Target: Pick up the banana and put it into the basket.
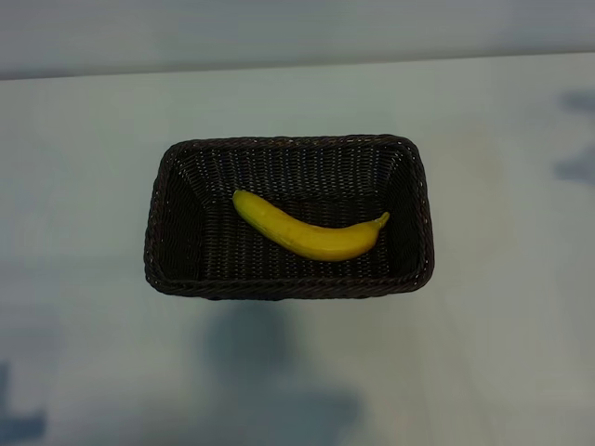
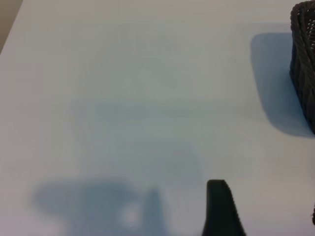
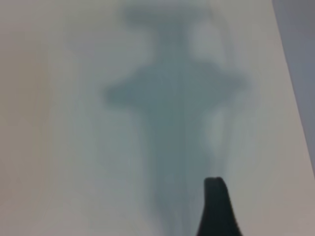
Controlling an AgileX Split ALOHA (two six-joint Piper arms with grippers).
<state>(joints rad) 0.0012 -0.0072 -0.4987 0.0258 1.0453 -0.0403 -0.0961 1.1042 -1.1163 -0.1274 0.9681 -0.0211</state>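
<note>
Exterior view, steep from above: the basket [image 1: 167, 232], dark-brown woven wicker, rectangular with rounded corners and a braided rim, sits on the pale table [image 1: 502, 325] near its middle. The banana [image 1: 307, 230] lies inside the basket on the woven floor, bright yellow, curved, running on a slant from the far left part toward the right wall, its small darker stem tip pointing at that wall. Nothing grips it; neither arm shows in this view, only soft shadows on the tabletop in front of the basket and at the edges. Left wrist view: one dark fingertip [image 2: 220, 209] of the left gripper [image 2: 266, 216] sticks up from the lower edge above bare table, with one corner of the basket wall showing at the frame's side, well apart from the finger. The claw is released, spread wide, holding nothing. Right wrist view: one dark fingertip [image 3: 216, 209] of the right gripper [image 3: 261, 216] shows over the table, with a broad blurred shadow of the arm cast on the surface beyond it. That claw is likewise spread and empty; no basket or banana appears in this view
</note>
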